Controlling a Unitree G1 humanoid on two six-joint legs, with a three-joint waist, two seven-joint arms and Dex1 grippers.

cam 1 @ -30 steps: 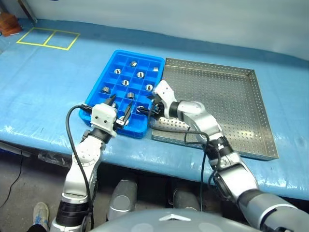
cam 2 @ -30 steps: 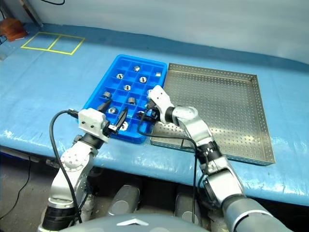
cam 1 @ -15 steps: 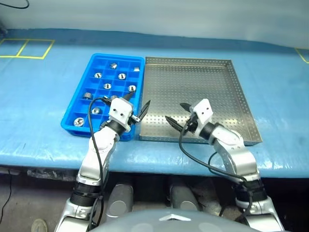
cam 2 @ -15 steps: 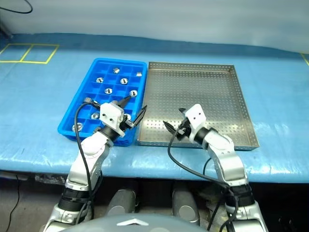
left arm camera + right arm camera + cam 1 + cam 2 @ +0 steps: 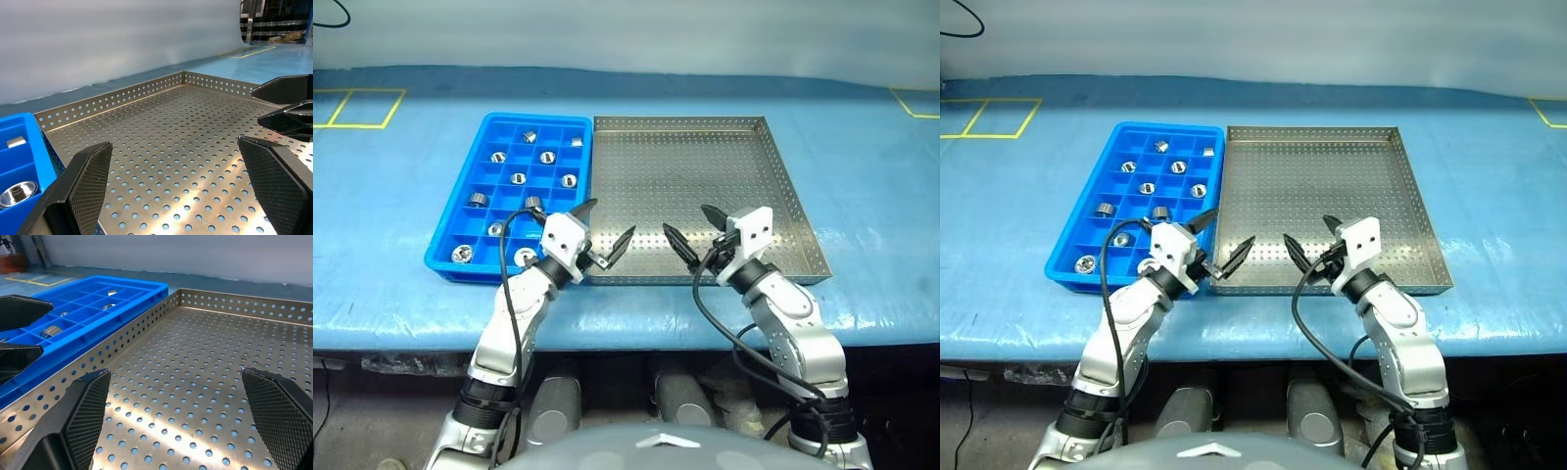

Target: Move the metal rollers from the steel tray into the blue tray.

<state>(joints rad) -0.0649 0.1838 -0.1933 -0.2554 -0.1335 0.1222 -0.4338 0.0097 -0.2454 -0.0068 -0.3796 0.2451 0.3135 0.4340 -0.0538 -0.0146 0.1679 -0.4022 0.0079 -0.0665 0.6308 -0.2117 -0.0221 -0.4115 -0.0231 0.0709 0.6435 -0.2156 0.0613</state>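
Left eye view: small shiny silver metal rollers (image 5: 518, 177) sitting in separate compartments of the bright blue gridded plastic tray (image 5: 445, 242), about ten in all, spread from its far end to its near end. Large square perforated steel tray (image 5: 759, 176) touching the blue tray's right side, floor bare of rollers. Left gripper (image 5: 605, 233) hovering at the steel tray's near-left corner, black fingers spread wide, holding nothing. Right gripper (image 5: 697, 231) over the steel tray's near edge, fingers likewise spread wide and empty, pointing toward the left gripper. Blue table cover (image 5: 871, 196) under both trays.
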